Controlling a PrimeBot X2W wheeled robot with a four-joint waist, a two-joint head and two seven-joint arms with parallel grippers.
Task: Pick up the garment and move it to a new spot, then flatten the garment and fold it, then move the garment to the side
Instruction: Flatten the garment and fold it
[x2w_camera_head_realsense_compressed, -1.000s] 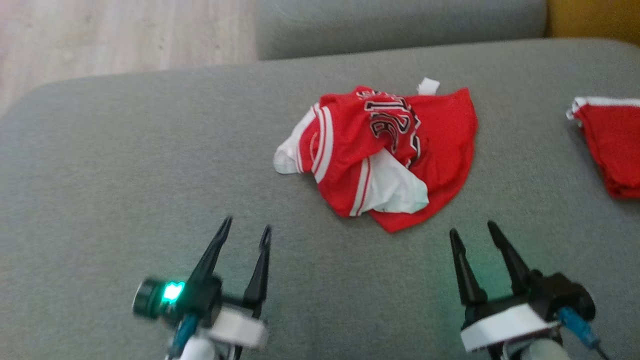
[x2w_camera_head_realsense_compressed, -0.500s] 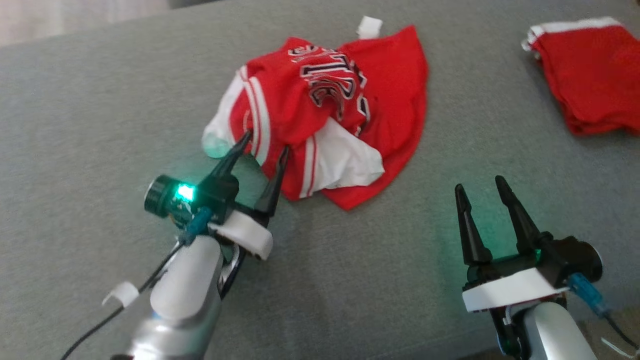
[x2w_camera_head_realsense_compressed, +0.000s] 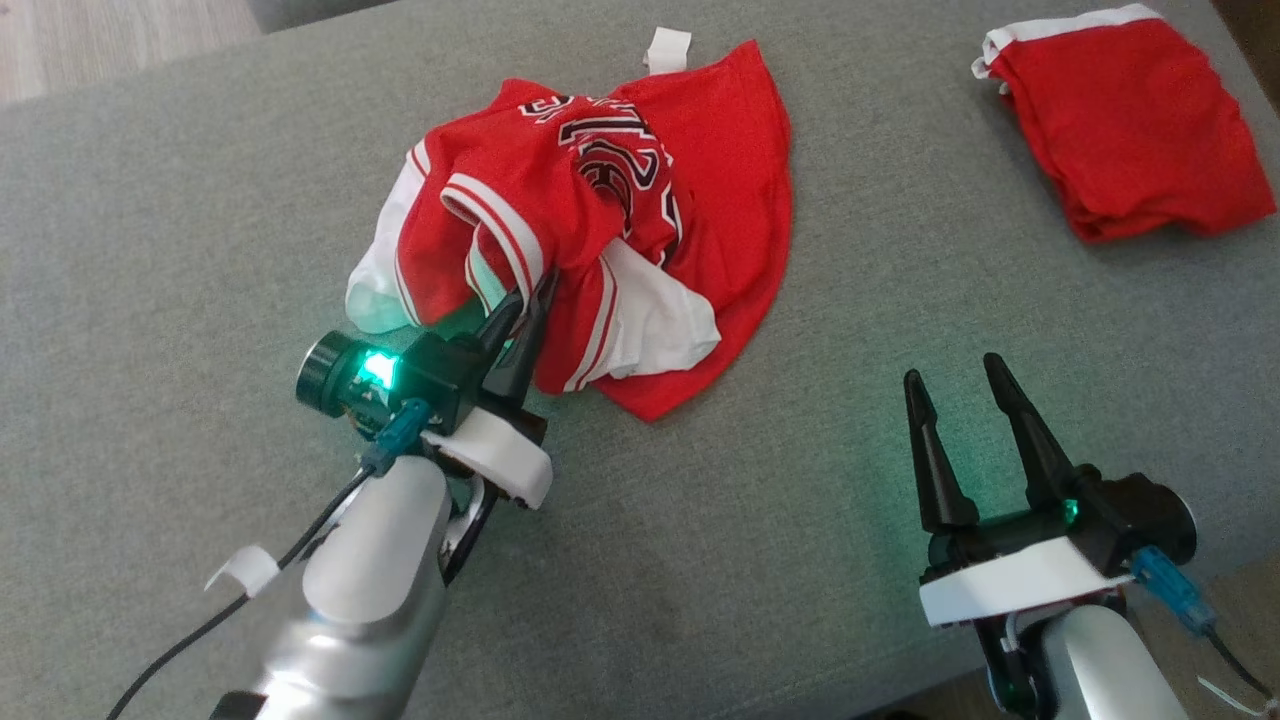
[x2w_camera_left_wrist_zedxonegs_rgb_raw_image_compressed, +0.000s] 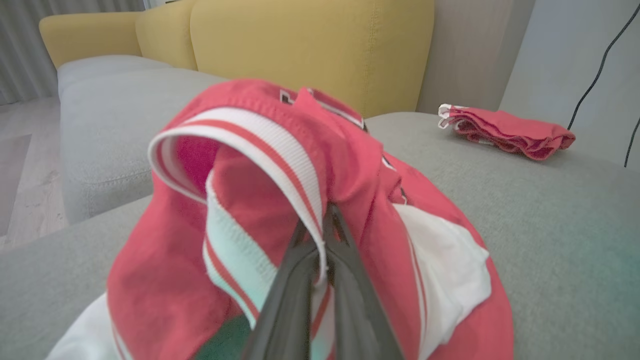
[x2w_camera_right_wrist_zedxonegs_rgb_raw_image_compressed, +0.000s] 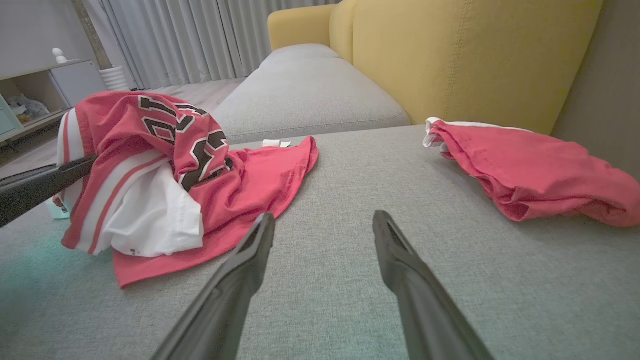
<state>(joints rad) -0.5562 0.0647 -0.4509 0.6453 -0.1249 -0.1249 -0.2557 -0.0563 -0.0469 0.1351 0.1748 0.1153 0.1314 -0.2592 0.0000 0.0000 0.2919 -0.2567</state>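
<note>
**Head view**
- Jersey (x2w_camera_head_realsense_compressed: 600, 230): red, with white striped trim and black numerals. It lies crumpled at the far middle of the cushion (x2w_camera_head_realsense_compressed: 200, 200).
- Left gripper (x2w_camera_head_realsense_compressed: 532, 293): over the cushion's near left. Its fingers are clenched on the jersey's striped trim at the heap's near edge.
- Right gripper (x2w_camera_head_realsense_compressed: 950, 367): over the cushion's near right. Its fingers are spread and grasp nothing, with bare cushion under them.
- Pile (x2w_camera_head_realsense_compressed: 1130, 130): red cloth with a white edge, folded, at the cushion's far right.
- Tag (x2w_camera_head_realsense_compressed: 668, 47): white, at the cushion's far edge.

**Left wrist view**
- Left gripper (x2w_camera_left_wrist_zedxonegs_rgb_raw_image_compressed: 327, 215): the two dark fingers are pressed together with a fold of trim (x2w_camera_left_wrist_zedxonegs_rgb_raw_image_compressed: 270, 145) pinched between them. The trim arches up in a loop above the tips.
- Jersey (x2w_camera_left_wrist_zedxonegs_rgb_raw_image_compressed: 150, 280): bunched around the fingers, its lower folds resting on the cushion (x2w_camera_left_wrist_zedxonegs_rgb_raw_image_compressed: 550, 225).
- Pile (x2w_camera_left_wrist_zedxonegs_rgb_raw_image_compressed: 505, 132): at the cushion's back, by the yellow backrest (x2w_camera_left_wrist_zedxonegs_rgb_raw_image_compressed: 310, 45).

**Right wrist view**
- Right gripper (x2w_camera_right_wrist_zedxonegs_rgb_raw_image_compressed: 324, 220): fingers parted, low over the cushion (x2w_camera_right_wrist_zedxonegs_rgb_raw_image_compressed: 350, 175).
- Jersey (x2w_camera_right_wrist_zedxonegs_rgb_raw_image_compressed: 165, 145): on the cushion's left part.
- Pile (x2w_camera_right_wrist_zedxonegs_rgb_raw_image_compressed: 525, 170): on the cushion's right part, below the backrest (x2w_camera_right_wrist_zedxonegs_rgb_raw_image_compressed: 475, 55).
</note>
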